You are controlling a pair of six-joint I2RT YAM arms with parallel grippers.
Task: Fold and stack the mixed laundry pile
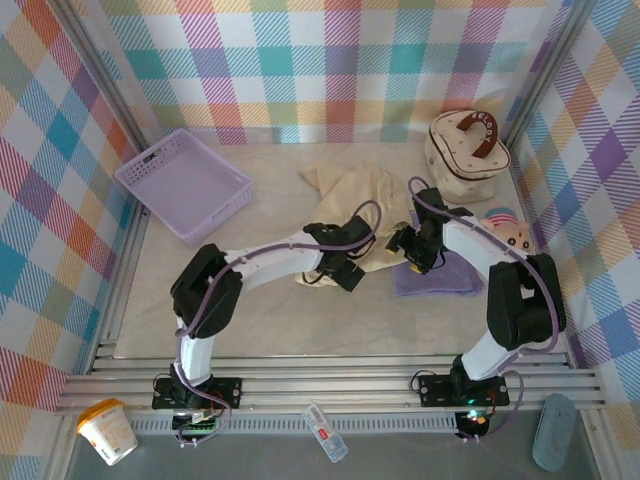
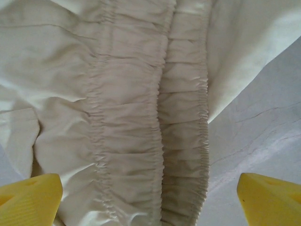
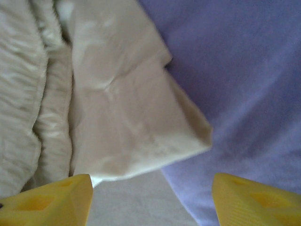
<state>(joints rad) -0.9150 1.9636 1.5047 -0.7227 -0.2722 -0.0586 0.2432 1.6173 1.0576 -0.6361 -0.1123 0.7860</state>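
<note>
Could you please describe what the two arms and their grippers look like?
The left arm and right arm have white links joined by bulky black joints, with pale purple cables looping alongside. The left gripper and right gripper end in yellow wedge-shaped fingers.

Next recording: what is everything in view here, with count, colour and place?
beige garment: one, cream, table centre, rumpled
T-shirt: one, lavender, folded, right of centre
basket: one, lavender, far left
round case: one, cream, brown handle, far right
patterned item: one, pink and blue, right edge, unclear
cup: one, white and orange, off-table, near left
small bottle: one, clear, off-table, near middle
grey-blue object: one, off-table, near right
left gripper: one, yellow fingertips, open over garment waistband
right gripper: one, yellow fingertips, open over garment corner
</note>
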